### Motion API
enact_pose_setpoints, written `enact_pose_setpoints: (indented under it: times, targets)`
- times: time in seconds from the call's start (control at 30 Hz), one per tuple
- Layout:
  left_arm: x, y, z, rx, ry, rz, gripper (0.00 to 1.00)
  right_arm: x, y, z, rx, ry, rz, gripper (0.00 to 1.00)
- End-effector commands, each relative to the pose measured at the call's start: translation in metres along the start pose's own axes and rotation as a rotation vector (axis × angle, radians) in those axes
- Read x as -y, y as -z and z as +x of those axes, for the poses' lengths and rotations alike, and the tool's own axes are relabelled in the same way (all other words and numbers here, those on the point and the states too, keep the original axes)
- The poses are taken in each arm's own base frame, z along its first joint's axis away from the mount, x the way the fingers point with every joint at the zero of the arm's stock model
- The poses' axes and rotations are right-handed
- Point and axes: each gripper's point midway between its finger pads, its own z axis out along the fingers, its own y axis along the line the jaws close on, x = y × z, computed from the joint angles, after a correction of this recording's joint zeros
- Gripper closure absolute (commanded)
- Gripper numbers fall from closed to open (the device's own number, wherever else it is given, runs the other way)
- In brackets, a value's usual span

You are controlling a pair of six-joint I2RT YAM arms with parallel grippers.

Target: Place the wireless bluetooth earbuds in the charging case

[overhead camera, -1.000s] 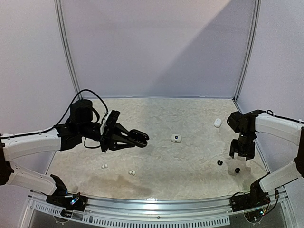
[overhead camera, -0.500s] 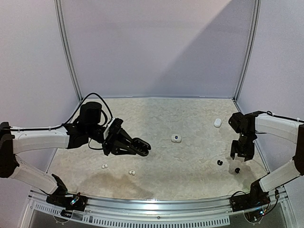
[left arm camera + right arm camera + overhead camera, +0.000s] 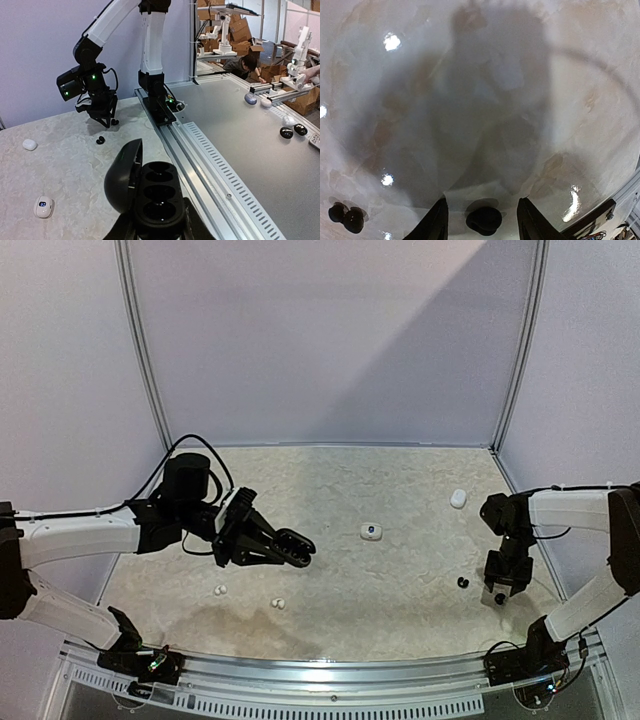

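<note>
Close to the near edge of the surface [image 3: 400, 480], left of centre, one white earbud [image 3: 220, 590] and another white earbud [image 3: 278, 603] lie apart with open room around them. By the near right corner the right hand [image 3: 497, 592] is down at the surface, its fingers parted either side of a black earbud [image 3: 484, 219] without touching it, and a second black earbud [image 3: 462, 582] lies just beside it. Farther in, above the left half, the left hand [image 3: 290, 546] is clamped on an open black charging case [image 3: 150, 195], and beyond it a white case [image 3: 371, 531] lies near the centre and another white case [image 3: 458, 498] near the right edge.
</note>
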Motion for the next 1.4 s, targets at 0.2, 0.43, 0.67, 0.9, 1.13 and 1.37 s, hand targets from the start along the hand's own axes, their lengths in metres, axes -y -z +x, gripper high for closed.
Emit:
enact_pose_setpoints:
  times: [0.2,0.43,0.67,0.9,1.13,1.37]
  targets:
    - [-0.005,0.005,-0.011,0.006,-0.035,-0.023,1.00,-0.002,-0.011,0.021,-0.063,-0.088,-0.060,0.58]
    - [-0.004,0.007,-0.013,0.015,-0.059,-0.032,1.00,-0.018,-0.008,0.024,-0.079,-0.153,-0.163,0.67]
    - [-0.002,0.009,-0.014,0.016,-0.076,-0.048,1.00,-0.023,-0.006,0.030,-0.101,-0.196,-0.213,0.79]
    - [-0.002,0.010,-0.016,0.019,-0.092,-0.060,1.00,-0.031,-0.004,0.045,-0.137,-0.216,-0.255,0.81]
    - [-0.004,0.011,-0.018,0.022,-0.106,-0.073,1.00,-0.061,0.000,0.065,-0.153,-0.196,-0.318,0.83]
    - [-0.005,0.013,-0.018,0.023,-0.118,-0.087,1.00,-0.100,0.013,0.085,-0.151,-0.208,-0.404,0.83]
